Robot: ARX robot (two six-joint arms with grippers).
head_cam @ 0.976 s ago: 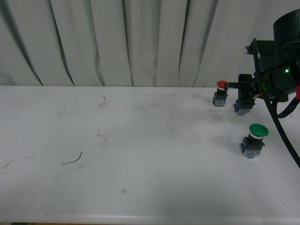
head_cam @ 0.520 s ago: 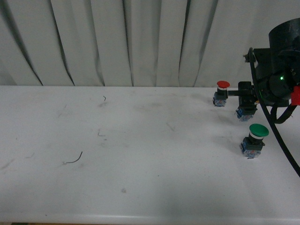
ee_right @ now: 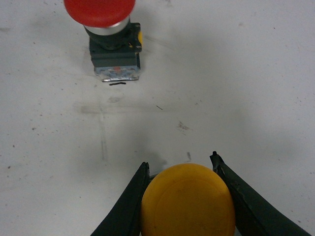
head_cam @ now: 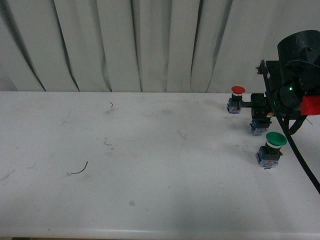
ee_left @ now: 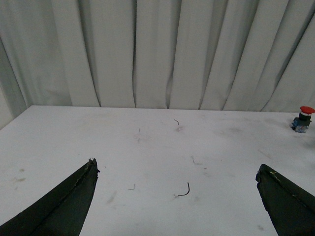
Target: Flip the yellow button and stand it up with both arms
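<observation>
Your front view sits on the robot's body and looks slightly down across the white table (head_cam: 150, 200) to the pleated curtain (head_cam: 125, 45), wide and fairly far back, with the right arm (head_cam: 300, 55) crowding the upper right of the frame. Your left wrist view looks low over the table at that same curtain, past the spread left gripper (ee_left: 177, 167). It shares the red button (ee_left: 302, 118) and the curled black scrap (ee_left: 184, 191) with the front view. Your right wrist view points steeply down, very close, past the right gripper (ee_right: 179, 160) onto the yellow button (ee_right: 187, 201) and that red button.
</observation>
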